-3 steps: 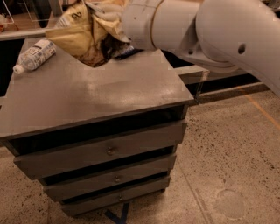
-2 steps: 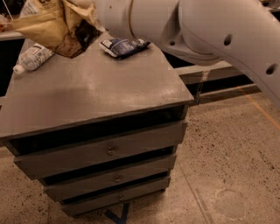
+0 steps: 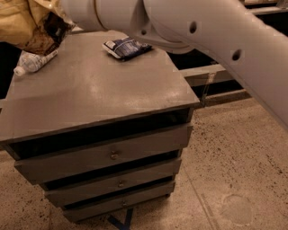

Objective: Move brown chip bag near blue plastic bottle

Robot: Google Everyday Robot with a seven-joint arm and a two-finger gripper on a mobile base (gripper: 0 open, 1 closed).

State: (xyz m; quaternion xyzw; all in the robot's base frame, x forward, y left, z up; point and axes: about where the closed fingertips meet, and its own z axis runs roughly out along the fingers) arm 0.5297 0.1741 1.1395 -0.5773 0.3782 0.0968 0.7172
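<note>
The brown chip bag [image 3: 27, 24], tan-yellow with a dark brown lower part, hangs in the air at the top left, partly cut off by the frame edge. My gripper [image 3: 57, 12] is at the bag's right side, shut on it, at the end of the big white arm [image 3: 189, 27] that crosses the top of the view. The blue plastic bottle [image 3: 32, 61], pale with a white cap, lies on its side at the cabinet's back left edge, just under the bag's lower end.
A small dark navy-and-white bag [image 3: 127, 47] lies at the back middle of the grey cabinet top [image 3: 99, 94]. The cabinet has three drawers [image 3: 112, 155]. Speckled floor [image 3: 234, 170] lies to the right, and a low ledge [image 3: 211, 74] runs behind.
My gripper has carried the brown chip bag leftward, from the cabinet's back middle to above the bottle. The navy bag lies where it was before.
</note>
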